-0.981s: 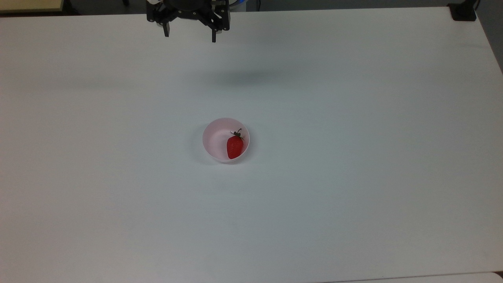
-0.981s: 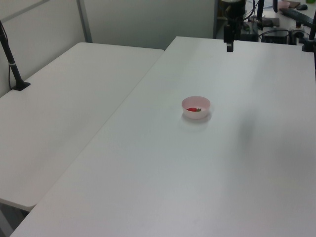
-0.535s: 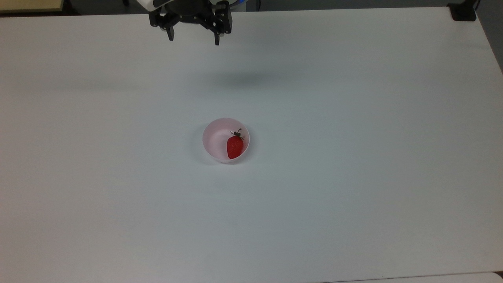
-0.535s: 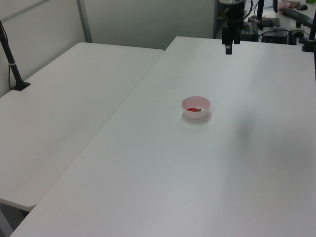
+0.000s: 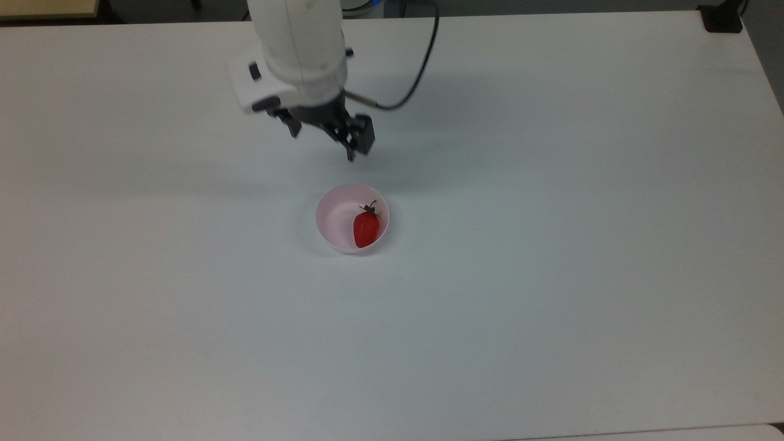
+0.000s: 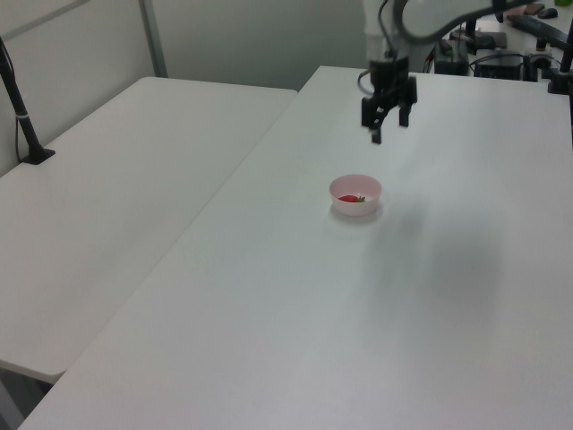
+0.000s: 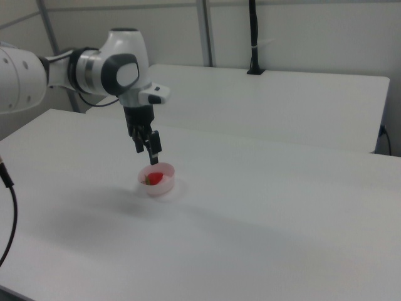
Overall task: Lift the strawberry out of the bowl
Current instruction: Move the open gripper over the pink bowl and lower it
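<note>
Now the small red strawberry (image 5: 366,229) is seen lying inside the round pale pink bowl (image 5: 334,214), while the black two-finger gripper (image 5: 323,142) is held wide apart above the white table (image 5: 551,245).

A large white rectangular table (image 5: 551,245) fills the top view. A second white table (image 6: 134,197) stands at the left view's left, with a black post (image 6: 18,103) on it.

Robotics lab, plain white tables (image 7: 301,207), white robot arm (image 7: 94,69), clamped camera poles (image 7: 253,37), partition walls (image 6: 260,36)
</note>
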